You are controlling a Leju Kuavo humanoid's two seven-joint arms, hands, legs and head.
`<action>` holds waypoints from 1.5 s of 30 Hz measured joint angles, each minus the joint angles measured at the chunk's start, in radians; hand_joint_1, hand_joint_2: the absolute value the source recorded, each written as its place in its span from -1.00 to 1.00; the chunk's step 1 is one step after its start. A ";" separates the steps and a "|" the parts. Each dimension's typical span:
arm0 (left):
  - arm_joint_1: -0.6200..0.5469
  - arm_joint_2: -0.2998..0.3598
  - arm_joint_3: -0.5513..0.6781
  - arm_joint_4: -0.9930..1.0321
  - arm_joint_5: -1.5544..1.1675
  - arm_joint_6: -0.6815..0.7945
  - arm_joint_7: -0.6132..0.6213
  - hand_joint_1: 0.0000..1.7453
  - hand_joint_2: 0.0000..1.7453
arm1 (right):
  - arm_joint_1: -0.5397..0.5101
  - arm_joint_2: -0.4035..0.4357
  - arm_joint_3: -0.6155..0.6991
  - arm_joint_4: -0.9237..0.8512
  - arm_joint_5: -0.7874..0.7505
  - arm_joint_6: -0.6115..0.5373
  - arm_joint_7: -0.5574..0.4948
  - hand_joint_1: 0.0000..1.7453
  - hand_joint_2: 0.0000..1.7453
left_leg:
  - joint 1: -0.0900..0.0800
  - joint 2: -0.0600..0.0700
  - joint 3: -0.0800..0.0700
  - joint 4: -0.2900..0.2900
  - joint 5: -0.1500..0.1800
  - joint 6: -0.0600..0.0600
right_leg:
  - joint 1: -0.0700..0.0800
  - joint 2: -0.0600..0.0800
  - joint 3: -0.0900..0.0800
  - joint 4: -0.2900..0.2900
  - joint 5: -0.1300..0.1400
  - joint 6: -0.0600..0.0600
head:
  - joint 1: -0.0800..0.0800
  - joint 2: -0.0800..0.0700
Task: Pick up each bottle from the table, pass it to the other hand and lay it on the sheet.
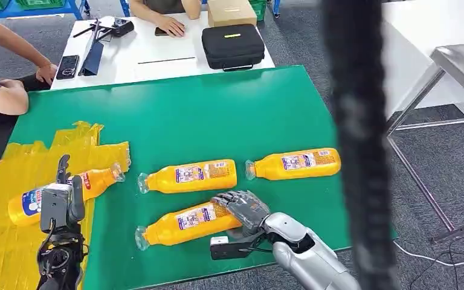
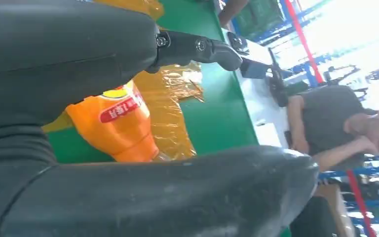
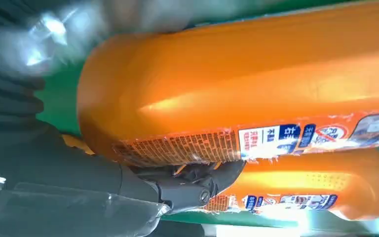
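Observation:
Several orange bottles lie on the green table. One bottle rests on the yellow sheet at the left; my left hand hovers over its middle with the fingers spread, and the bottle lies well below them. The nearest bottle lies close to the front edge, and my right hand wraps its base end. In the right wrist view a dark finger curls under that bottle. Two more bottles lie behind it.
A dark blurred vertical bar crosses the foreground on the right. Behind the green table, a white table holds a black case, a box and phones, with people seated at it. A metal table stands to the right.

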 measured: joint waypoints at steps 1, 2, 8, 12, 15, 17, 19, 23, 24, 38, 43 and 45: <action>0.001 0.000 0.000 -0.004 0.018 -0.004 -0.005 -1.00 -1.00 | -0.003 0.002 0.001 0.013 -0.002 0.007 -0.002 1.00 1.00 | 0.000 0.000 0.000 0.000 0.000 0.000 | 0.000 0.000 0.000 0.000 0.000 0.000 | 0.000 0.000; 0.001 0.000 -0.001 -0.004 0.030 -0.009 -0.006 -1.00 -1.00 | -0.005 0.004 0.001 0.021 -0.004 0.008 -0.002 1.00 1.00 | 0.000 0.000 0.000 0.000 0.000 0.000 | 0.000 0.000 0.000 0.000 0.000 0.000 | 0.000 0.000; 0.001 0.001 -0.004 -0.004 0.165 -0.110 0.027 -1.00 -1.00 | -0.024 0.014 0.012 0.058 -0.011 0.011 0.002 1.00 1.00 | 0.000 0.002 0.003 0.000 -0.001 -0.001 | 0.000 0.003 0.002 0.000 0.000 -0.001 | 0.000 0.000; 0.008 0.001 0.004 -0.004 0.356 -0.256 0.033 -1.00 -1.00 | -0.032 0.016 0.006 0.070 -0.106 0.011 -0.024 1.00 1.00 | 0.000 0.002 0.004 0.000 -0.001 -0.001 | 0.000 0.004 0.002 0.000 0.001 -0.003 | 0.000 0.000; 0.023 0.000 0.025 -0.003 0.463 -0.308 0.023 -1.00 -1.00 | -0.014 0.014 -0.037 0.045 -0.267 0.053 -0.084 1.00 1.00 | 0.001 0.002 0.002 0.000 0.000 -0.001 | 0.000 0.004 0.001 0.000 0.002 -0.003 | 0.000 0.000; 0.029 0.001 0.039 -0.002 0.481 -0.316 0.020 -1.00 -1.00 | 0.004 0.008 -0.064 0.019 -0.302 0.076 -0.092 1.00 1.00 | 0.001 0.002 0.001 0.000 0.000 -0.001 | 0.000 0.004 0.000 0.000 0.002 -0.003 | 0.000 0.000; 0.032 0.001 0.049 -0.001 0.492 -0.324 0.019 -1.00 1.00 | 0.013 0.006 -0.078 0.004 -0.327 0.084 -0.105 1.00 1.00 | 0.001 0.002 0.000 0.000 0.000 -0.001 | 0.000 0.004 -0.001 0.000 0.002 -0.003 | -0.001 0.000; 0.032 0.000 0.070 0.013 0.570 -0.349 0.017 -1.00 -1.00 | 0.071 0.003 -0.157 -0.080 -0.598 0.171 -0.226 1.00 1.00 | 0.001 -0.002 -0.008 0.000 0.001 0.000 | 0.000 0.000 -0.007 0.001 0.002 -0.003 | 0.000 0.000; 0.032 0.000 0.078 0.018 0.581 -0.348 0.010 -1.00 1.00 | 0.088 0.004 -0.187 -0.120 -0.652 0.185 -0.242 1.00 1.00 | 0.001 -0.002 -0.011 0.000 0.001 0.000 | 0.000 0.000 -0.010 0.001 0.002 -0.002 | -0.001 0.000; 0.035 -0.003 0.118 0.032 0.609 -0.347 -0.018 -1.00 1.00 | 0.088 0.021 -0.377 -0.269 -0.737 0.237 -0.278 1.00 1.00 | 0.001 -0.001 -0.016 0.000 0.001 0.000 | 0.000 0.000 -0.014 0.001 0.002 -0.003 | 0.000 0.000; 0.032 -0.035 0.060 0.032 0.617 -0.399 -0.011 -1.00 1.00 | -0.021 0.091 -0.376 -0.140 -0.730 0.151 -0.304 1.00 1.00 | 0.001 0.000 -0.016 0.001 0.002 0.001 | 0.000 0.000 -0.014 0.001 0.003 -0.003 | 0.000 0.000; 0.032 -0.055 0.022 0.032 0.637 -0.430 -0.001 -1.00 1.00 | -0.077 0.135 -0.367 -0.065 -0.711 0.100 -0.310 1.00 1.00 | 0.001 0.000 -0.016 0.001 0.003 0.001 | 0.000 0.000 -0.014 0.001 0.003 -0.003 | 0.000 0.000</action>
